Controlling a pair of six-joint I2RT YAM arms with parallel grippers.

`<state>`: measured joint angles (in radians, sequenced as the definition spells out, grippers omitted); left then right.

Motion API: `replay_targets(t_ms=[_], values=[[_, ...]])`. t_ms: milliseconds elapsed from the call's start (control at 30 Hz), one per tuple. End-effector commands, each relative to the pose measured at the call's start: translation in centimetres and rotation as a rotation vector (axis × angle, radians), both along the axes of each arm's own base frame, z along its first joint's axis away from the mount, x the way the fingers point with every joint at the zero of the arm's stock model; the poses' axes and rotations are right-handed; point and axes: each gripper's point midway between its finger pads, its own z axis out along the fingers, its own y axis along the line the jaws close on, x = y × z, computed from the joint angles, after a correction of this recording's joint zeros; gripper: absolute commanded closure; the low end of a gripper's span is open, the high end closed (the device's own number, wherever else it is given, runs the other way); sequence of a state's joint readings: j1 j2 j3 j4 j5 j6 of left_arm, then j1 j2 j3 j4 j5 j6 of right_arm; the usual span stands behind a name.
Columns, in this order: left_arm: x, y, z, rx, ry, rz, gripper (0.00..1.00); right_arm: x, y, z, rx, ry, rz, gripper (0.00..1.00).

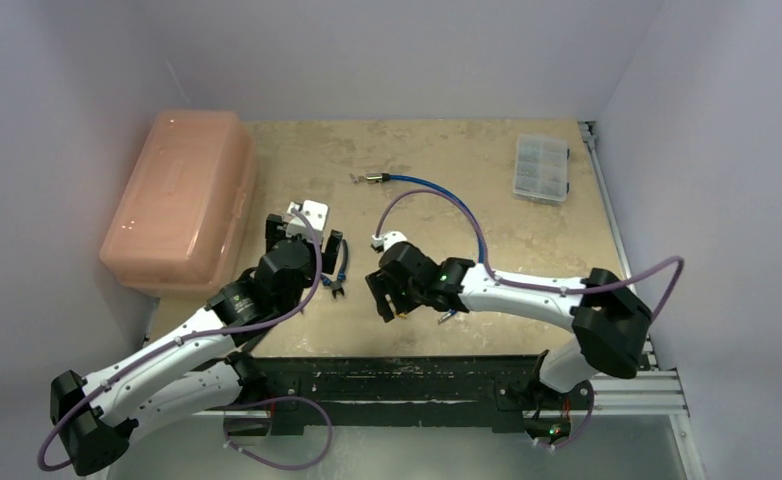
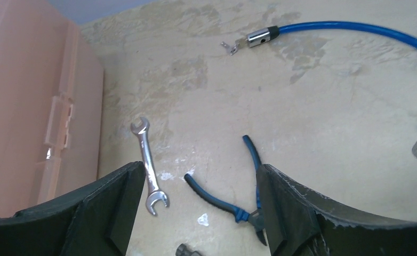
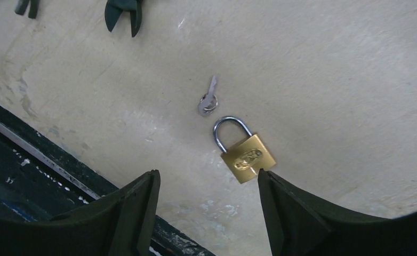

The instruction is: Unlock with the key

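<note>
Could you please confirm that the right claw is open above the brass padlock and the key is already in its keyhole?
Not quite. The right wrist view shows the key lying loose on the table beside the shackle of the brass padlock, not in its keyhole. The right claw is indeed open above the padlock.

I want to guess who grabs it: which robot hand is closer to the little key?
Right. The right gripper hangs just over the key beside the padlock; the left gripper is off over the wrench and pliers.

High overhead; close downward wrist views, pliers [image 2: 222, 204] shared
</note>
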<state>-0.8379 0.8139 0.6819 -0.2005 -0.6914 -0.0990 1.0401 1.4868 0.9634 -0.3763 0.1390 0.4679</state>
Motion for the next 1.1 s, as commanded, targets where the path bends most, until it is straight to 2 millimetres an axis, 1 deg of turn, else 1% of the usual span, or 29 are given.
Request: replay_targets(t_ms=[0,67,133,200,433,600,800,933,1067], values=[[0.2,1.7,0.1,0.054,-0.013,0.081,0.19,1.1,2.3,0.2,-0.005,-0.040,-0.069,0.27],[0.2,1.7,0.2,0.048,-0.016,0.079,0.20,1.4,2.6,-0.5,-0.020,-0.037,-0.078,0.28],[0.2,1.8,0.2,0.048,-0.021,0.078,0.20,1.5,3.0,-1.1,-0.030,-0.030,-0.076,0.34],[0.1,1.9,0.3,0.049,-0.023,0.078,0.20,1.7,3.5,-1.5,-0.038,-0.024,-0.073,0.37],[0.1,2.0,0.4,0.054,-0.027,0.077,0.21,2.0,5.0,-2.1,-0.058,-0.025,-0.058,0.42],[0.0,2.2,0.6,0.050,-0.035,0.083,0.21,2.5,5.3,-3.1,-0.088,-0.025,-0.064,0.47],[0.0,2.2,0.7,0.048,-0.039,0.082,0.21,2.8,5.1,-4.2,-0.131,-0.033,-0.068,0.54],[0.0,2.1,0.6,0.048,-0.037,0.079,0.21,2.9,5.2,-4.7,-0.138,-0.031,-0.065,0.56],[0.0,2.1,0.5,0.052,-0.036,0.077,0.21,3.0,5.2,-5.1,-0.148,-0.033,-0.060,0.62]])
